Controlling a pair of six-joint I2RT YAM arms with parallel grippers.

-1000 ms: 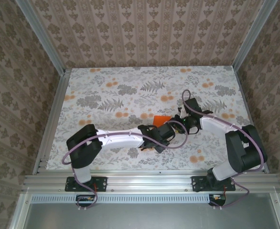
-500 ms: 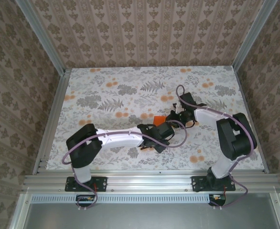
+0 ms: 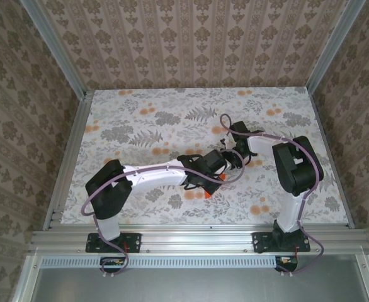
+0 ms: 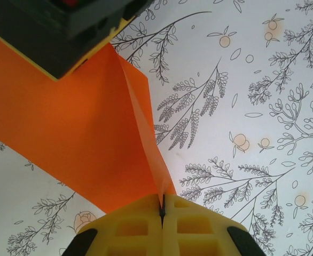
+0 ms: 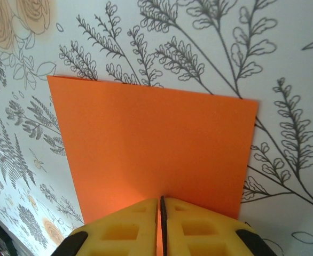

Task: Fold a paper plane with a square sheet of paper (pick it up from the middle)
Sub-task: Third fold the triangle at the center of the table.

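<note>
Your left end effector (image 4: 162,201) and right end effector (image 5: 161,207) each clamp the square sheet of paper (image 5: 156,138). Thin, likely limp: pinch edges, pull gently.

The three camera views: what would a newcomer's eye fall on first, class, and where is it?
The bright orange square sheet of paper stands out first, vivid against the pale floral table. The left gripper and right gripper, both yellow-fingered, are shut on its edges near the table's middle. In the left wrist view the sheet rises in a sharp ridge.
</note>
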